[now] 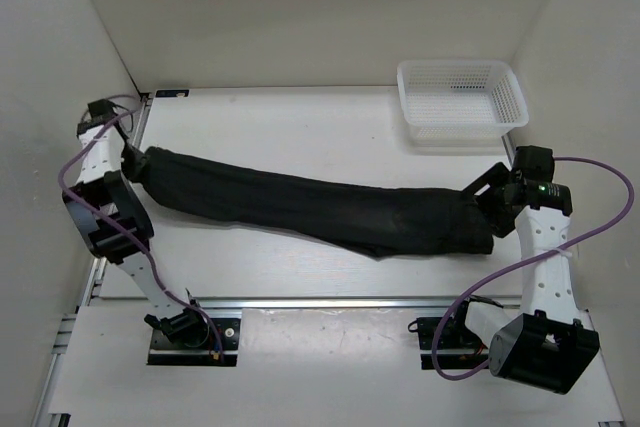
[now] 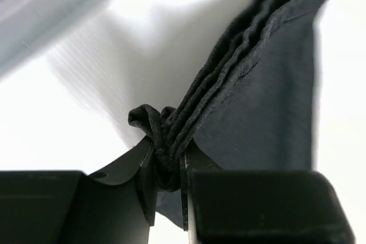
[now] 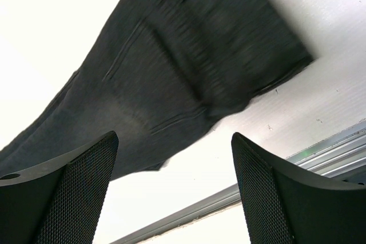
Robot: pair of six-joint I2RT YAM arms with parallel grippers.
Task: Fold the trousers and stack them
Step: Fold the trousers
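Near rail [image 1: 330,301]: metal strip across the table's front edge, behind both jaws, with the arm bases bolted just below it.
Left gripper [image 2: 168,164]: jaws clamped on a bunched end of the trousers [image 1: 300,202], gathered folds pinched tight between the two fingers and a small twisted nub poking out just past them on the left.
Right gripper [image 3: 173,141]: jaws wide apart, nothing between the mesh-faced fingers [image 3: 74,192]; held over the opposite, wider end of the cloth, possibly just above it, since blur in the wrist view hides any contact.
Trousers, lie: stretched as one long black band from the left jaws across to the right jaws, sagging toward the near rail in the middle and flat on the table [image 1: 280,117] for most of the length.
Trousers, right end: broad squared edge with seams and pleat lines, directly ahead of the open fingers.
Basket [image 1: 460,102]: white mesh, beyond the right jaws at the far right corner, well apart from the cloth.
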